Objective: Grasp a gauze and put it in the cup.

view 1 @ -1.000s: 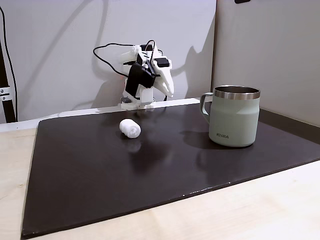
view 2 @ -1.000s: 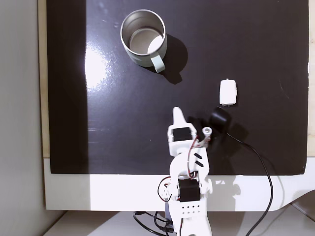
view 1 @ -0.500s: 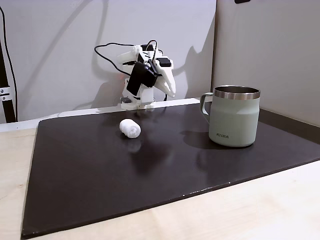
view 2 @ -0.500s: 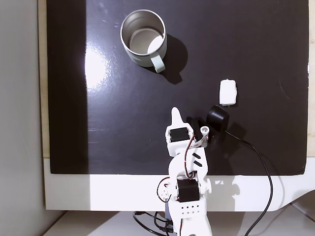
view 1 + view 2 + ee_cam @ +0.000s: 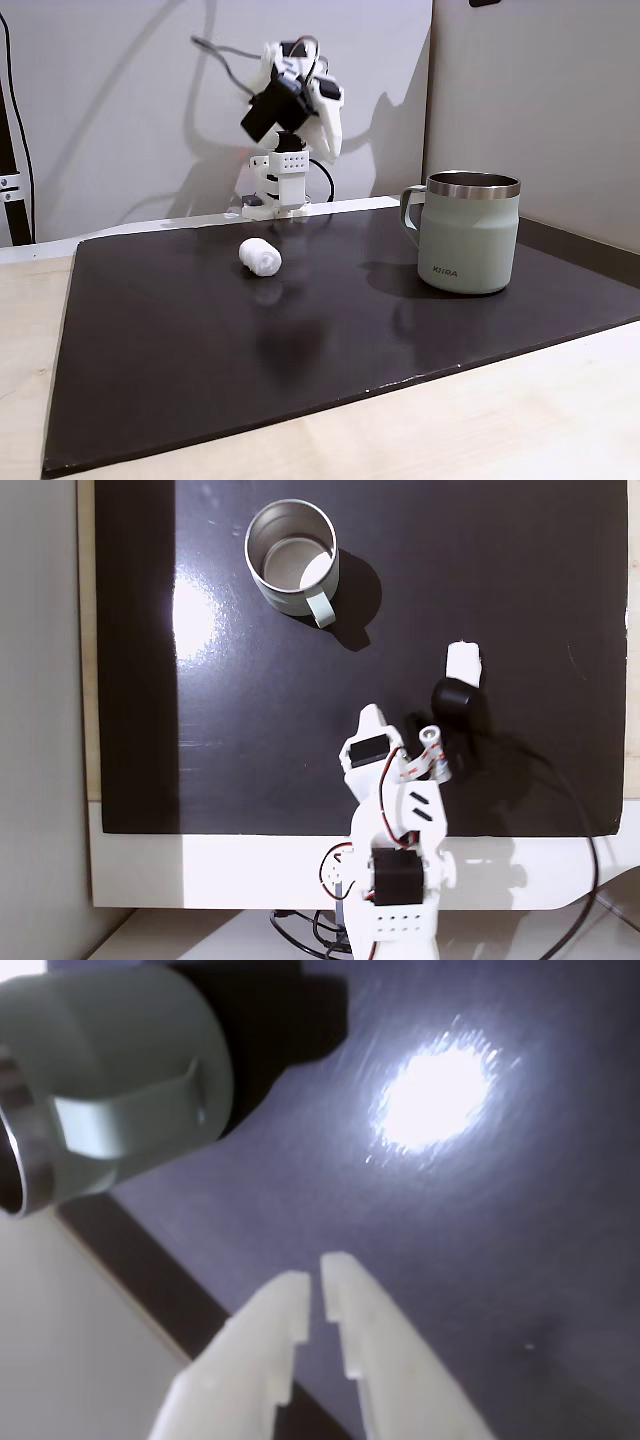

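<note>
The gauze, a small white roll, lies on the dark mat left of centre in a fixed view. From above, the gauze's near end is covered by the arm's black wrist camera. The sage-green cup stands upright on the right, its handle turned toward the arm; the cup is empty, and in the wrist view the cup sits at top left. My gripper hangs raised over the mat's back edge, well apart from both. Its pale fingers nearly touch, nothing between them, so my gripper is shut.
The dark mat lies on a pale wood table. The arm's white base stands at the mat's edge, with a black cable looping beside it. A grey wall panel rises behind the cup. A lamp glare marks the mat.
The arm has risen from its folded pose; the gripper now sits higher above the mat's back edge. From above, the wrist camera has shifted over part of the gauze. Gauze and cup stayed put.
</note>
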`<move>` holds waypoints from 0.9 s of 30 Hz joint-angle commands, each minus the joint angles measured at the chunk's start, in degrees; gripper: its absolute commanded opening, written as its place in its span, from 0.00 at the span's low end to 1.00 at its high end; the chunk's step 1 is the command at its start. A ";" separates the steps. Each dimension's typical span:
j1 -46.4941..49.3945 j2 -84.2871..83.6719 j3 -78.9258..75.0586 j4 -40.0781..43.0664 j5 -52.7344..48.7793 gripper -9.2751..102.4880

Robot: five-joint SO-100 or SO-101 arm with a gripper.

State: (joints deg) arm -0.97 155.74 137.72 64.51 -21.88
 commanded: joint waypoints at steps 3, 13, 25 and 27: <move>4.48 -8.79 -15.29 5.45 -11.60 0.13; 19.51 -32.17 -32.26 11.60 -39.73 0.26; 25.05 -55.63 -49.66 22.06 -61.17 0.34; 24.70 -58.97 -51.59 22.85 -62.40 0.35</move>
State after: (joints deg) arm 23.82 99.14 91.58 86.57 -82.35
